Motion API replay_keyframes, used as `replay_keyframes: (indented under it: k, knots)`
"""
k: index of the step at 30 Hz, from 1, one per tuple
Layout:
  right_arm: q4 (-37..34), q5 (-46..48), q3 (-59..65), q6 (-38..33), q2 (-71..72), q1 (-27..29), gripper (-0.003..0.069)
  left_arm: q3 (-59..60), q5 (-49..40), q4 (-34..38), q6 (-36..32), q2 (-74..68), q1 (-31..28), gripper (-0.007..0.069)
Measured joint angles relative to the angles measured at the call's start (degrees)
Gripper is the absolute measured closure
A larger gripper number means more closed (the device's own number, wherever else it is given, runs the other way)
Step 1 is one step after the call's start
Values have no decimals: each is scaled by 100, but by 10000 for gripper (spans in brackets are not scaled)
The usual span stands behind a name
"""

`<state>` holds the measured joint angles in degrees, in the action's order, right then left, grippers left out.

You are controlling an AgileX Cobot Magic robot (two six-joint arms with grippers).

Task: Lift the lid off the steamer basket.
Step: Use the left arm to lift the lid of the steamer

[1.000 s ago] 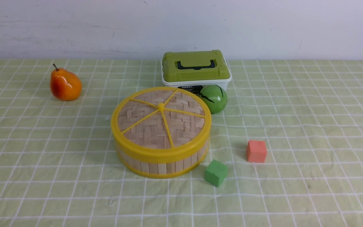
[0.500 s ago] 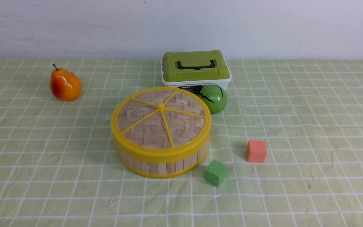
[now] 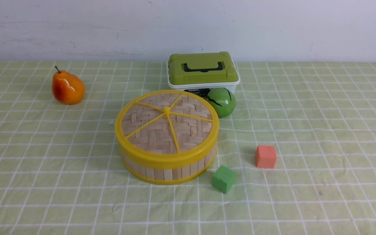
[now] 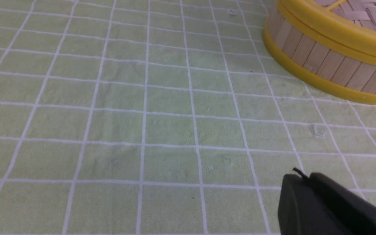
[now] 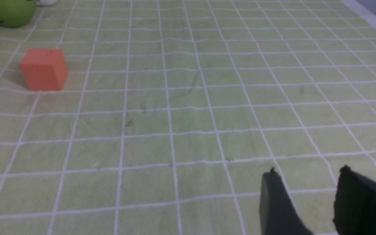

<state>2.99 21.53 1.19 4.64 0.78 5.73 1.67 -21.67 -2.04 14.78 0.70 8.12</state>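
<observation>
While the table (image 3: 321,114) is seen carrying the steamer basket (image 3: 168,173) at the centre of the frame, the lid (image 3: 162,130) is seated fully on it, so all removal is judged left. The right jaws are parted and empty; the left jaws are nearly closed and empty too.

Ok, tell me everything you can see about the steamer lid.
The lid is a flat round disc of woven tan bamboo with a thick yellow plastic-looking rim and five yellow spokes meeting at a central knob. It sits level and closed on the basket, mid-table. A green ball lies just behind it; whether they touch is unclear.
</observation>
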Motion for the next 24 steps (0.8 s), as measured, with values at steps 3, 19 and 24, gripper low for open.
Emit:
replay_keyframes:
  k: [3,19,24]
  knots:
    - [0,0,0,0,0,0,418,10,751,0,0,0,0,595]
    - [0,0,0,0,0,0,418,16,4745,69,849,0,0,585]
    - [0,0,0,0,0,0,418,-489,4827,58,1635,0,0,591]
